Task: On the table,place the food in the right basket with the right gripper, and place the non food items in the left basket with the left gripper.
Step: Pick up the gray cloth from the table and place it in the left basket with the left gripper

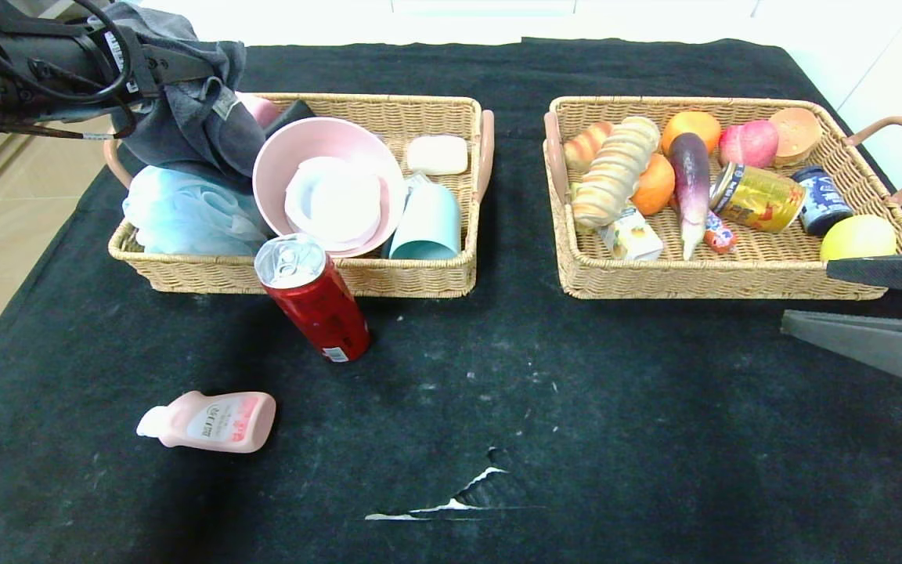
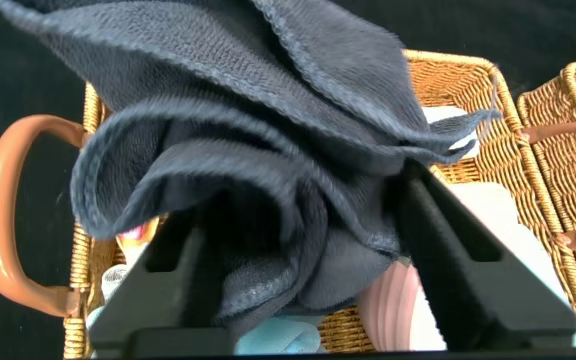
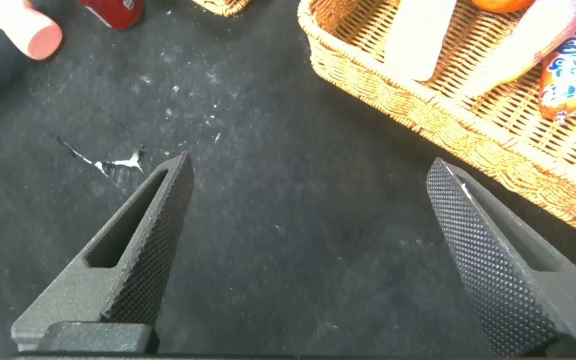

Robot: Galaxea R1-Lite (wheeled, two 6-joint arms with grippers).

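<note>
Grey cloth (image 2: 268,170) hangs between left claw (image 2: 313,250) fingers.

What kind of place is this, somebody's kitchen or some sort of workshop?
Probably a robot test room, not a kitchen. A table under torn black cloth holds two wicker baskets, one of household items, one of food, with a robot gripper hovering beside them.

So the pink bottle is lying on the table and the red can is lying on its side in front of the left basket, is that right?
Not quite: the head view shows the red can standing upright, top up, in front of the left basket. The pink bottle is indeed lying on the table.
</note>
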